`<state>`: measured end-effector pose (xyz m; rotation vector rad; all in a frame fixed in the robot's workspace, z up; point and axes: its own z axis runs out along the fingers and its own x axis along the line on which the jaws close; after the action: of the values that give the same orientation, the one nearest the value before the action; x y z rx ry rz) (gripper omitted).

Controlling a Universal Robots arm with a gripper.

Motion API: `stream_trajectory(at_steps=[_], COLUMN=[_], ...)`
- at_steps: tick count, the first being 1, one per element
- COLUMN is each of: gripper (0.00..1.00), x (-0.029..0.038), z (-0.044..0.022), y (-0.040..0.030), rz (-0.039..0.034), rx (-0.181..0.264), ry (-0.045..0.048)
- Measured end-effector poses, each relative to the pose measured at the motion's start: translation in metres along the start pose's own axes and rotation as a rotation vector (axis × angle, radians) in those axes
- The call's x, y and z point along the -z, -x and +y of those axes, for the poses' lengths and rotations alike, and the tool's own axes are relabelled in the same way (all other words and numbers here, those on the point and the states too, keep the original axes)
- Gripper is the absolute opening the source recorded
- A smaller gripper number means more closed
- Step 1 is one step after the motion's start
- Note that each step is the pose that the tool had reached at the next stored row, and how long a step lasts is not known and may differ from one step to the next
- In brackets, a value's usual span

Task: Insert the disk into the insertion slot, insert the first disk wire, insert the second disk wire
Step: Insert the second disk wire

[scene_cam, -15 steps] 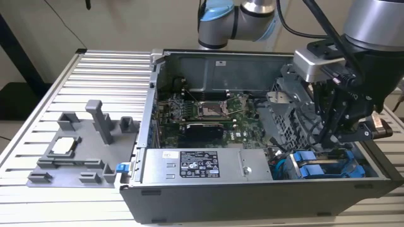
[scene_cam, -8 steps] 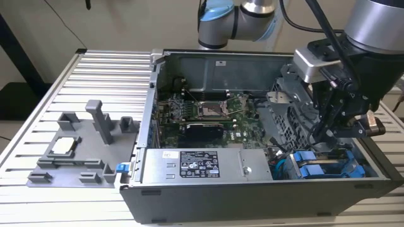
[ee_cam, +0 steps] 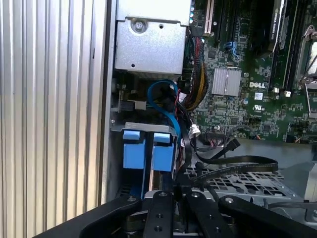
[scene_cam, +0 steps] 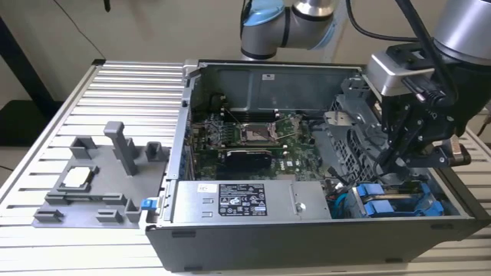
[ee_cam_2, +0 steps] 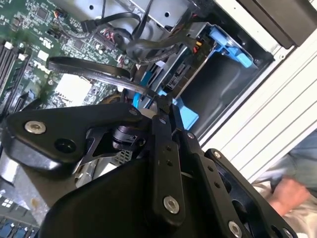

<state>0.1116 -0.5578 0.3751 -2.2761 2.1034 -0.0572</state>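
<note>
The disk (scene_cam: 383, 205) lies in the insertion slot (ee_cam: 143, 128) at the case's near corner on the exterior view's right; its blue end tabs (ee_cam: 148, 148) face up. My gripper (scene_cam: 395, 167) hangs low inside the case, just above those tabs. In both wrist views its fingertips (ee_cam_2: 157, 101) are drawn together beside the blue frame (ee_cam_2: 185, 113). A flat black disk wire (ee_cam_2: 94, 69) loops over the motherboard and ends between the fingertips. In the first wrist view that wire (ee_cam: 233, 162) runs to my gripper (ee_cam: 173, 186). I cannot pick out a second disk wire for certain.
A perforated grey cage (ee_cam: 237, 181) stands right beside the slot. The power supply (scene_cam: 245, 201) fills the case's front. A bundle of cables (ee_cam: 195, 89) hangs nearby. A grey fixture (scene_cam: 92, 184) sits on the slatted table. A person's hand (ee_cam_2: 287, 193) is outside the case.
</note>
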Motion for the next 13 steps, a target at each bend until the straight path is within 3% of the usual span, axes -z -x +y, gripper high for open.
stream_trajectory(at_steps=[10,11,13], gripper=[0.16,0.16,0.16], x=[-0.0012,-0.0013,-0.0014], z=[-0.0213,-0.0235,-0.0245], y=[-0.0027,-0.003,-0.0033], rz=[-0.0061,-0.0065,-0.0111], rx=[0.0,0.0,-0.003], ry=[0.0771,0.083,0.0839])
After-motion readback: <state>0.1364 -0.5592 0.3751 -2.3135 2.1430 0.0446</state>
